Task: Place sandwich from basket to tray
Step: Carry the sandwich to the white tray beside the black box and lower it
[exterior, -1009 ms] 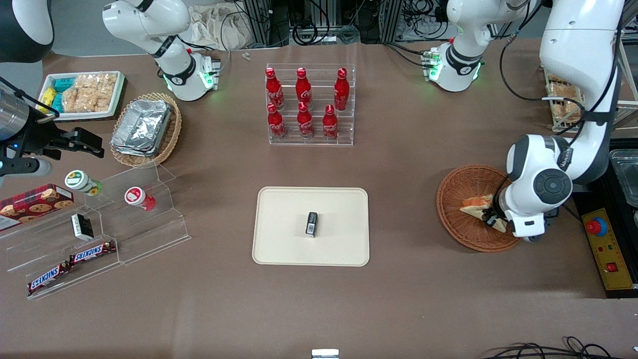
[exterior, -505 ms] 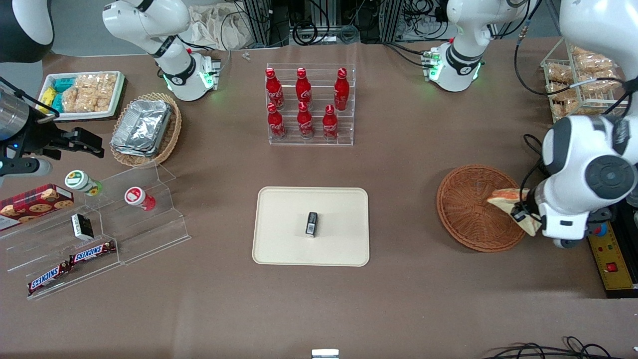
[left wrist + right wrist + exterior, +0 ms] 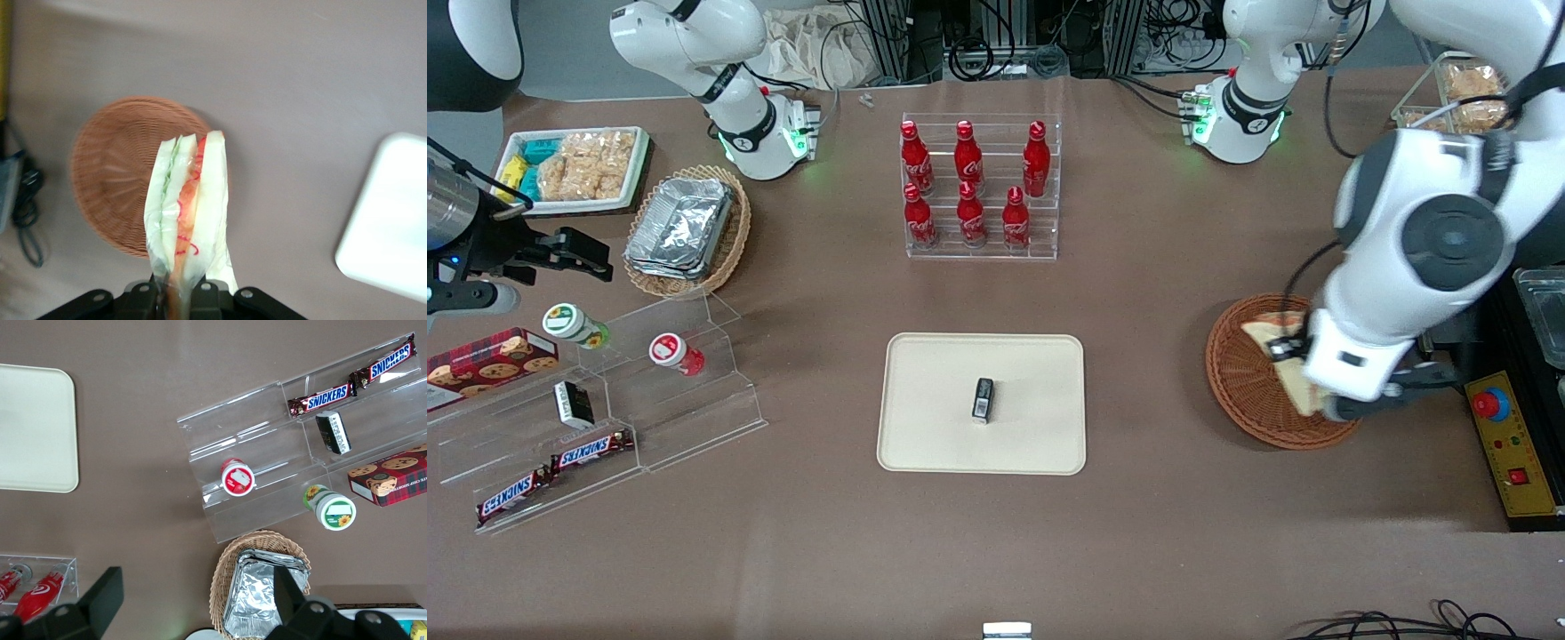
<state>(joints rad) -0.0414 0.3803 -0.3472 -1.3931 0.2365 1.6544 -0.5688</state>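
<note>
My left gripper [image 3: 179, 293] is shut on the sandwich [image 3: 187, 207], a white-bread wedge with orange-red and pale green layers, and holds it in the air above the basket [image 3: 113, 173]. In the front view the gripper [image 3: 1294, 356] and the sandwich [image 3: 1272, 342] hang over the round reddish-brown wicker basket [image 3: 1240, 373], partly covered by my arm. The cream tray [image 3: 934, 400] lies mid-table, toward the parked arm from the basket; its corner also shows in the left wrist view [image 3: 390, 227].
A small black packet [image 3: 983, 398] lies on the tray's middle. A clear rack of red bottles [image 3: 978, 187] stands farther from the front camera than the tray. A yellow control box with a red button [image 3: 1507, 436] sits beside the basket.
My gripper has lifted the sandwich out of the basket, swung it outward, then back over the basket toward the tray. The arm has risen nearer the front camera.
</note>
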